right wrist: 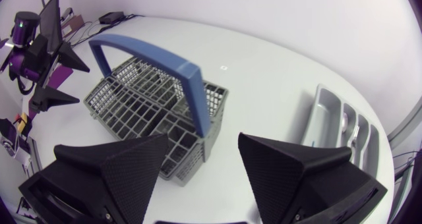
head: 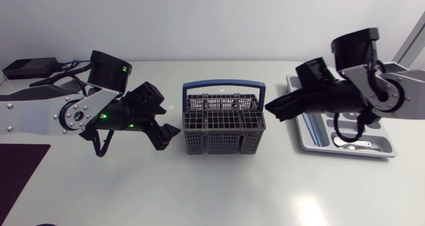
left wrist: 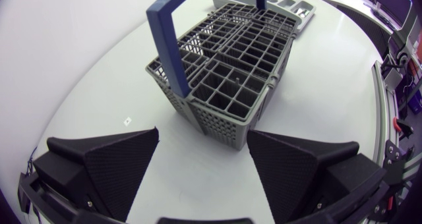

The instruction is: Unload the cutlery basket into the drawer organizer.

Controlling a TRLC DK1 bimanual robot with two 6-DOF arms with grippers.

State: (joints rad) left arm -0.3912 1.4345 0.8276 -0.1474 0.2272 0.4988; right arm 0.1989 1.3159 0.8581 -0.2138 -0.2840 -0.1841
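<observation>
Grey cutlery basket (head: 224,123) w/ blue handle sits mid-desk (head: 219,186), drawer organizer (head: 313,129) at its 3 o'clock. My left hand (head: 169,121), at basket's 9 o'clock, & right hand (head: 273,112), at 3, both spread wide.

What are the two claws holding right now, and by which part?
Nothing. The left claw and the right claw are both open and empty, one on each side of the cutlery basket.
</observation>
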